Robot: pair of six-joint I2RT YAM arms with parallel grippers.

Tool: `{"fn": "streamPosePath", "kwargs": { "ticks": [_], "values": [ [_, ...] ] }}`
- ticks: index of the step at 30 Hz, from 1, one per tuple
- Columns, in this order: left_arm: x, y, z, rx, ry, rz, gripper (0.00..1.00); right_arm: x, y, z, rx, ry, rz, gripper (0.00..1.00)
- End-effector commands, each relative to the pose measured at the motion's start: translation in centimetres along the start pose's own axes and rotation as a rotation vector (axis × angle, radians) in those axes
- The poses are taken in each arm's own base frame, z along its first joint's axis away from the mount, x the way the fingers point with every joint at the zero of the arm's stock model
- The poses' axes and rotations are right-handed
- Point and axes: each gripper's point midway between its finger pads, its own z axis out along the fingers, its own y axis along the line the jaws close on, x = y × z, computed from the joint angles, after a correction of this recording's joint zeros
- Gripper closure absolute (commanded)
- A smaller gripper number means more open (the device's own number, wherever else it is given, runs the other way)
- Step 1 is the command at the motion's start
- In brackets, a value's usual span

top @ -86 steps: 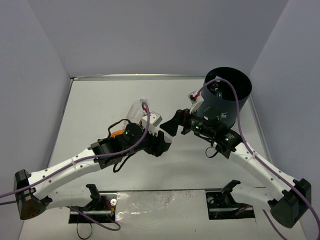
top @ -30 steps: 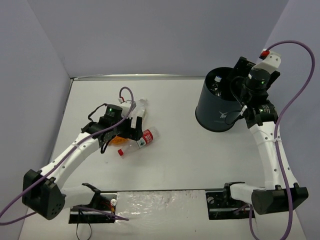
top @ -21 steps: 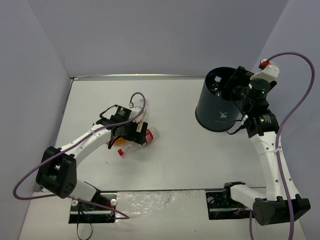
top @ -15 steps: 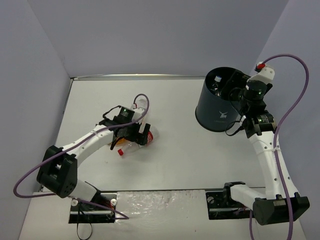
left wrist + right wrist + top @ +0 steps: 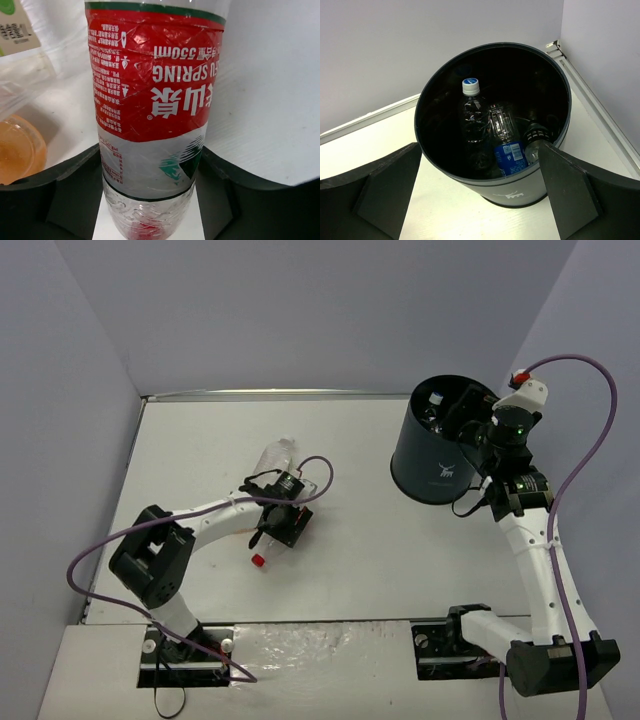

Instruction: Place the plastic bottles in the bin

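Observation:
The red-label bottle (image 5: 150, 90) lies on the table, its red cap (image 5: 257, 560) pointing toward the near edge. My left gripper (image 5: 283, 523) reaches down over it, and its jaws press both sides of the body in the left wrist view (image 5: 150, 155). An orange-filled bottle (image 5: 17, 155) and a clear bottle (image 5: 272, 456) lie beside it. The dark bin (image 5: 435, 455) stands at the far right. My right gripper (image 5: 468, 412) hangs open and empty above it (image 5: 480, 146). Inside the bin (image 5: 520, 187) are a blue-capped bottle (image 5: 470, 107), a blue-label bottle (image 5: 510, 155) and a dark-label bottle (image 5: 535, 134).
The table's raised back edge (image 5: 300, 394) runs behind the bin, and grey walls close in on the left, back and right. The right arm's purple cable (image 5: 590, 430) loops beside the bin.
My left arm has swung lower and right, and its gripper has turned and closed round the red-label bottle, which shifted slightly toward the near edge. My right gripper stays above the bin.

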Motion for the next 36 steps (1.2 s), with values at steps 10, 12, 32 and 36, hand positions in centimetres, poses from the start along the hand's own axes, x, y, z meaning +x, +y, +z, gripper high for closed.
{"fn": "streamPosePath", "kwargs": {
  "ticks": [10,12,32,36],
  "values": [
    [-7.6,-2.5,-11.5,-0.005,-0.447,0.009,0.73,2.6,8.0,-5.4,-0.523,0.105,0.069,0.00],
    [-8.6,-3.1,-13.8,0.047,-0.551,-0.006,0.73,3.4,11.4,-7.5,-0.724,0.139,0.120,0.00],
    [-8.8,-9.6,-22.1,0.481,-0.805,0.036,0.72,15.2,28.2,-14.2,-1.090,0.323,0.117,0.00],
    [-8.5,-9.8,-22.9,0.500,-0.825,0.039,0.72,15.2,28.4,-14.0,-1.072,0.305,0.159,0.01]
  ]
}}
